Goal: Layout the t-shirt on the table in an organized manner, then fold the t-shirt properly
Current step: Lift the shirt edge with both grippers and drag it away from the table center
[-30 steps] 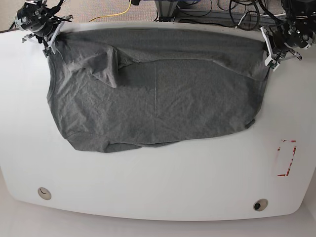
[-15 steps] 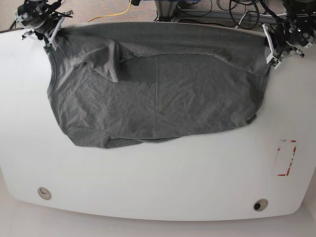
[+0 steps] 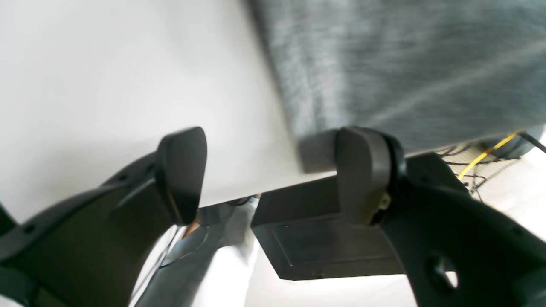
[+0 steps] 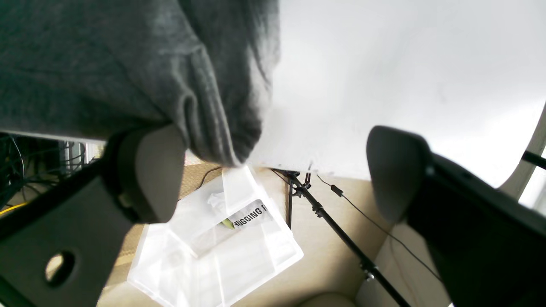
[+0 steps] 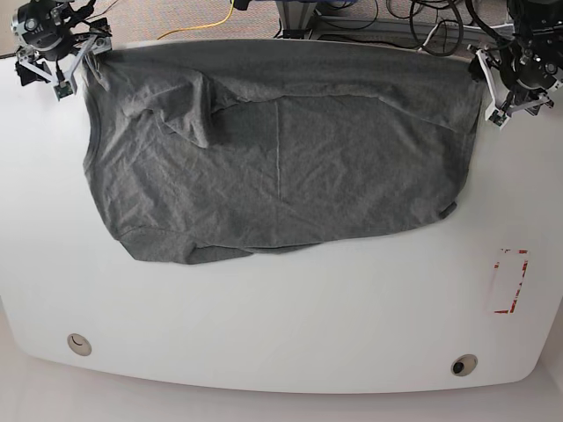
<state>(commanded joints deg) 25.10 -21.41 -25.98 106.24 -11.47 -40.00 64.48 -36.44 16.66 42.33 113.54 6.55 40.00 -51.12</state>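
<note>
The t-shirt (image 5: 273, 154) lies spread across the upper half of the table (image 5: 290, 325) in the base view. It fills most of the space from the upper left to the upper right of the frame. Its top edge runs right along the far edge of the table.

The left end effector (image 5: 515, 83) sits in the upper right corner of the base view, just beside the shirt's corner. In its wrist view the fingers (image 3: 183, 170) stand wide apart. One pad sits right at the corner of the cloth (image 3: 384, 64), but nothing is pinched between them.

The right end effector (image 5: 53, 53) sits in the upper left corner of the base view. In its wrist view it is wide too. A bunched corner of the shirt (image 4: 128, 64) hangs over the table edge just beside one finger (image 4: 145, 170), and it is not gripped.

The laying out looks mostly done. The shirt is open and fairly flat. But it is not tidy yet. A sleeve or flap (image 5: 189, 114) is folded over on top of the body near the upper left. The bottom edge at the lower left is curled under, and there are many small wrinkles.

So that flap probably needs to be pulled out flat. No folding has begun, so all of the folding is left to do.
</note>
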